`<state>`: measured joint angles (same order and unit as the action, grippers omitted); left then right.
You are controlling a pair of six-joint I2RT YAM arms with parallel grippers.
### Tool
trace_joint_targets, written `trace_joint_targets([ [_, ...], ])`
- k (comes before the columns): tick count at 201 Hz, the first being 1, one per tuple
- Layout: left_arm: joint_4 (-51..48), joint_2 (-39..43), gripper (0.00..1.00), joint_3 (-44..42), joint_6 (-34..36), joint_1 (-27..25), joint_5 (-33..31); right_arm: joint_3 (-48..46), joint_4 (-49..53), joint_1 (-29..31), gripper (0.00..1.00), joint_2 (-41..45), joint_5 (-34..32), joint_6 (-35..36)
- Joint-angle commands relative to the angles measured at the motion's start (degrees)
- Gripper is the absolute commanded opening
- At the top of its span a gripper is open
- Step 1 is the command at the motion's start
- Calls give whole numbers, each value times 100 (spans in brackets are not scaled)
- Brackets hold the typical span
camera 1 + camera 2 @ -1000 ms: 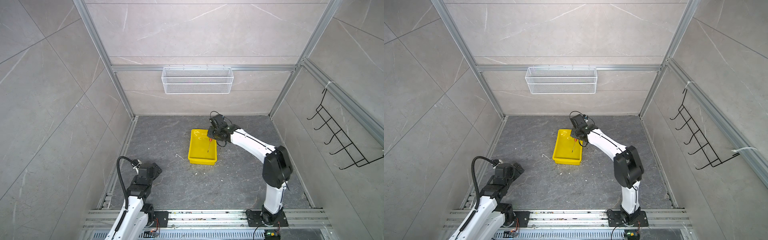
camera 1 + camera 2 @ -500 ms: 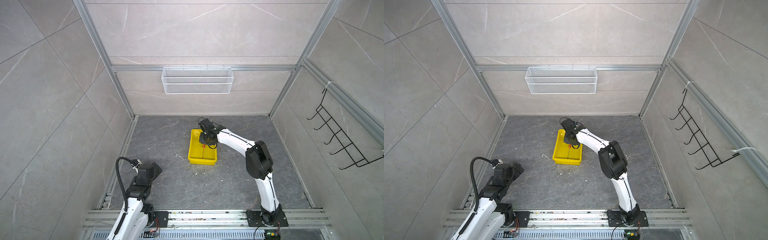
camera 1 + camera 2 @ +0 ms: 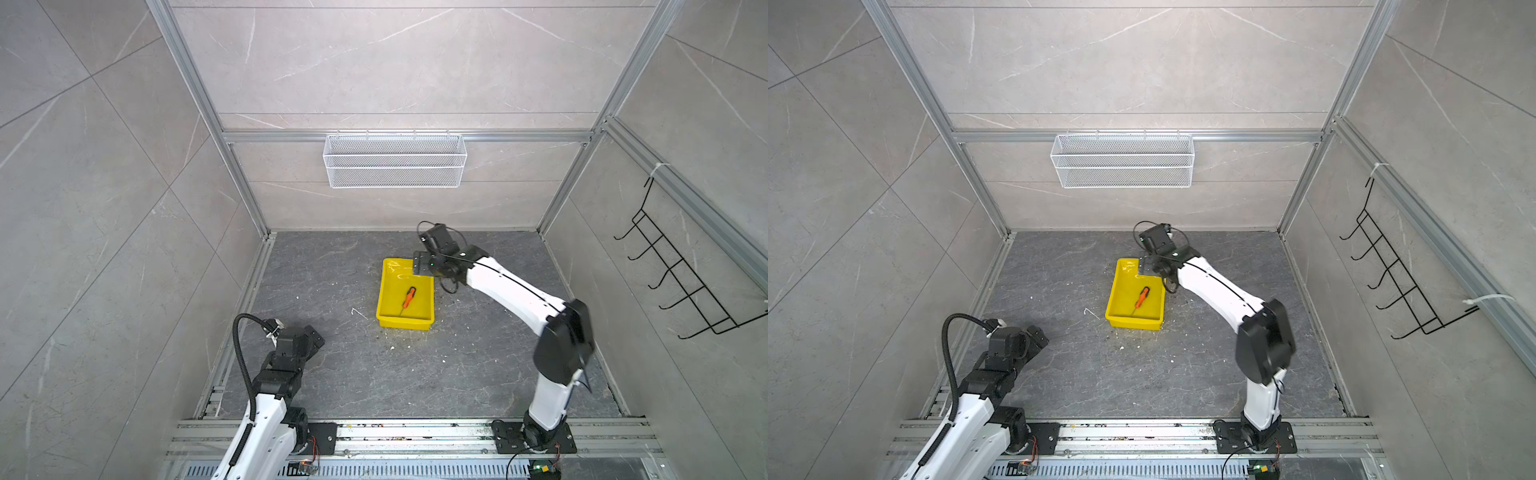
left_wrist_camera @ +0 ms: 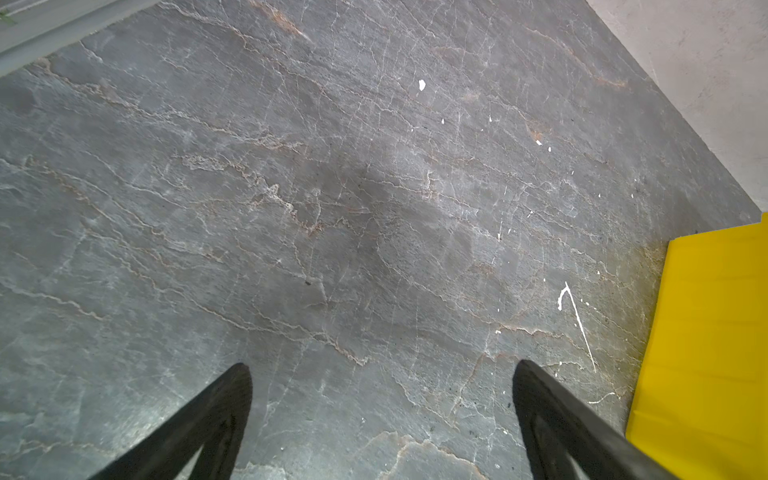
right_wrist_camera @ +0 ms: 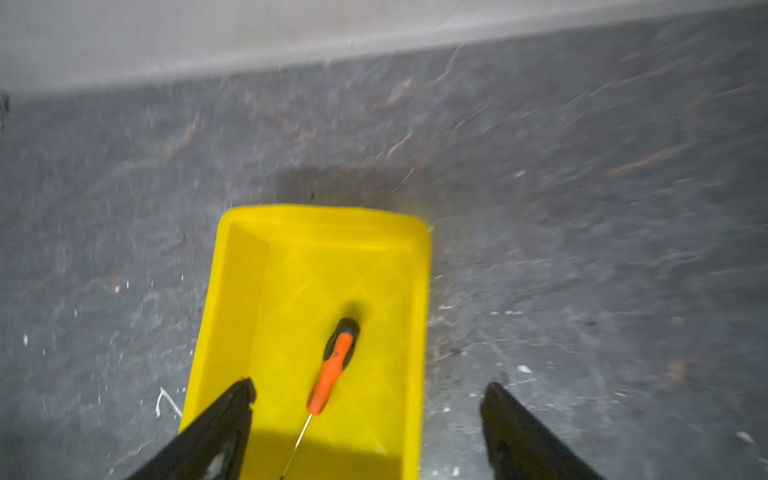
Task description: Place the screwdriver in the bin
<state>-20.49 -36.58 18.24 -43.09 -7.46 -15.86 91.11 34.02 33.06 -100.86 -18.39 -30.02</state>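
Screwdriver (image 3: 409, 297) lies flat inside the bin (image 3: 405, 324), mid-frame in both top views, orange handle toward upper right, shaft tip toward lower left. Bin sits on the grey surface (image 3: 374, 374). Right gripper (image 5: 369, 386) hangs over the bin's upper-right corner, jaws spread wide, holding nothing, clear of the screwdriver. Left gripper (image 4: 382, 368) at lower left of the top views, jaws wide apart, empty, over bare surface, well apart from the bin. Right wrist view blurred.
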Motion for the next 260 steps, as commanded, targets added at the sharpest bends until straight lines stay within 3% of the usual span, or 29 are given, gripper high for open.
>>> trace_joint_targets([
  [1,192,19,100,1,41,-3,147,-1144,-642,-662,92,1000,-1109,225],
  [24,280,3,100,-39,55,-1,185,-2639,-1530,-1378,93,1827,-1903,58],
  [41,301,-63,100,-23,57,-3,195,-3791,-2614,-1585,93,2132,-2295,596],
  [68,361,-195,100,-9,40,-14,220,-5111,-4686,-1611,95,1866,-3124,1898],
  [84,617,-290,100,-80,71,-10,268,-5128,-4889,-1629,96,1538,-3605,2003],
  [104,1135,-442,100,-140,369,-9,91,-5466,-5634,-1641,94,1205,-3392,2179],
  [109,1270,-489,100,-127,494,-8,17,-5707,-6219,-1643,93,1099,-3362,2200],
  [114,1375,-535,100,-89,630,-9,-45,-5891,-7026,-1666,88,1035,-3292,2678],
  [124,1715,-625,100,-14,1140,-9,-125,-5880,-6322,-1675,77,1294,-2927,2337],
  [128,1793,-665,100,39,1220,-9,-201,-5963,-6490,-1719,81,1338,-2789,2360],
  [131,1838,-692,100,66,1236,-11,-282,-6079,-6790,-1750,96,1353,-2732,2423],
  [134,1922,-714,100,93,1277,-11,-390,-6192,-7025,-1779,99,1381,-2666,2487],
  [157,2597,-910,100,255,1904,-9,-935,-6370,-7099,-1852,99,1546,-2477,2451],
  [182,3113,-1258,100,328,2615,-10,-1542,-6452,-7381,-1857,99,1482,-1518,2880],
  [195,3525,-1561,100,253,3000,-10,-1755,-6597,-7591,-1863,99,1535,-1354,2924],
  [237,5912,-2747,100,-462,4050,-9,-1075,-7174,-8499,-1972,99,1719,-727,3011],
  [260,6514,-3329,100,-440,4333,-9,-706,-7270,-8663,-2050,100,1702,-431,3026],
])
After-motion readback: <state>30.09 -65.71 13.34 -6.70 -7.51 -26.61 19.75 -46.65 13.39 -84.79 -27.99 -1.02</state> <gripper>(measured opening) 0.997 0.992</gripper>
